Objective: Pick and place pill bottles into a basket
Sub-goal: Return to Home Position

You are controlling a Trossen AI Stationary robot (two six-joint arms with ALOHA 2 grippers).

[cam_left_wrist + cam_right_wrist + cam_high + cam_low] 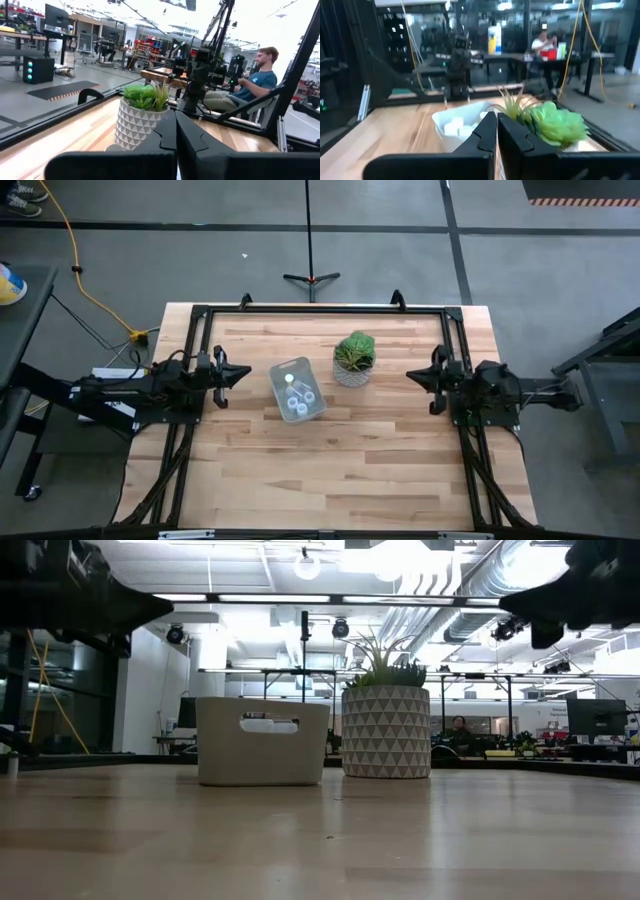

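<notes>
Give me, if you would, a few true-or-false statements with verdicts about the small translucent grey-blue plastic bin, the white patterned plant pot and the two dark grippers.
1. The tiny whitish pill bottles lie inside the translucent grey-blue plastic basket. True.
2. The white patterned pot with the green plant stands on the basket's left-arm side. False: it stands on the right-arm side.
3. The left gripper grips a bottle. False: it is shut on nothing and hovers apart from the basket.
4. The right gripper is shut and empty, on the far side of the pot from the basket. True.
</notes>
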